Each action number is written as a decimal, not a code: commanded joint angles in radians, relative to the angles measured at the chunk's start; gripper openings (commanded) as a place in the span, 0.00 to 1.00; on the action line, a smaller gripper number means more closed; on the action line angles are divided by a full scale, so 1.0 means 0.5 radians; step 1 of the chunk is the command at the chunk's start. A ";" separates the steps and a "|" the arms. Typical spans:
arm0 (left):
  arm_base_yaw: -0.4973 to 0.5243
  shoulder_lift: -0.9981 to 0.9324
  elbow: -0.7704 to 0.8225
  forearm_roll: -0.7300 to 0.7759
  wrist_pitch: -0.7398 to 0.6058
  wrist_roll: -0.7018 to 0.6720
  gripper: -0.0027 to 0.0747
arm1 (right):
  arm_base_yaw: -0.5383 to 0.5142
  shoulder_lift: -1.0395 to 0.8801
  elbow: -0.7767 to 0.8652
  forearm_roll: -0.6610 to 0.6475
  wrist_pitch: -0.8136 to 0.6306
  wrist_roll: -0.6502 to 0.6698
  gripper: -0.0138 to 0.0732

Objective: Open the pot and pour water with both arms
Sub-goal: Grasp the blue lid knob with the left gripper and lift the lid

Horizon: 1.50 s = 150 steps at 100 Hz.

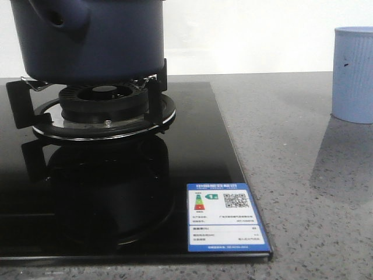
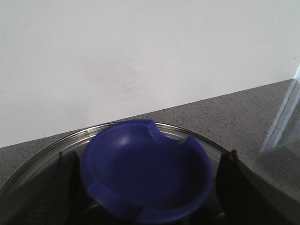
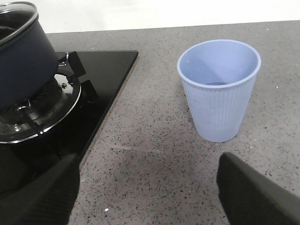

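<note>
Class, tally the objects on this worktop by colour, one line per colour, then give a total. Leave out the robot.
Dark navy blue: 2, the pot and the lid knob
Light blue: 1, the ribbed cup
Black: 1, the glass hob
Total: 4

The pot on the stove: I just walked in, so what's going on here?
The pot sits on the burner with its glass lid on. The left gripper is open, its fingers either side of the lid's blue knob, not visibly closed on it. The right gripper hangs open over the counter near the light blue cup.
</note>
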 commanded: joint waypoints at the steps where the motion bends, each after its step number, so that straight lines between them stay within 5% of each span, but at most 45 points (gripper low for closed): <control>1: -0.017 -0.021 -0.088 0.015 -0.162 0.000 0.74 | 0.005 0.023 -0.073 0.030 -0.116 -0.028 0.79; 69: -0.017 -0.016 -0.093 0.088 -0.206 0.000 0.54 | 0.005 0.023 -0.073 0.030 -0.113 -0.028 0.79; 113: -0.017 -0.209 -0.093 0.088 -0.299 0.000 0.54 | 0.005 0.023 -0.073 0.022 -0.111 -0.028 0.79; 150: 0.186 -0.438 -0.093 0.189 -0.309 0.000 0.54 | 0.005 0.024 0.170 0.012 -0.495 -0.028 0.79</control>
